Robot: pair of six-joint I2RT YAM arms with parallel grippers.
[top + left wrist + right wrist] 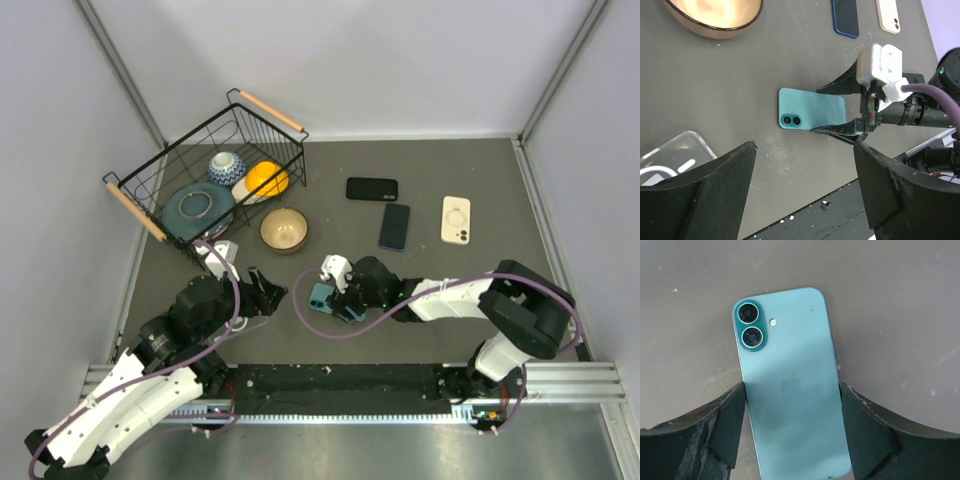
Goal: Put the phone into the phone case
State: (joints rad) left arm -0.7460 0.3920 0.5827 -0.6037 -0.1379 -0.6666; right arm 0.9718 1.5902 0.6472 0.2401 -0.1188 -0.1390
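Now my right pincer (791,405) clamps the teal phone (785,355) between its fingers; I should lift level and slowly.

The teal phone (790,390) lies face down on the table (890,290), camera lenses up. The clear case (675,155), partly hidden, seems to lie flat nearby.

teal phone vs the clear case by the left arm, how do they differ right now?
Look: the teal phone is opaque and lies with its cameras up. The clear case is see-through with a white ring mark.
Grip: the teal phone sits between the fingers of the right gripper. The clear case lies free in front of the open left gripper.
Shared: both lie flat on the table, apart from each other.
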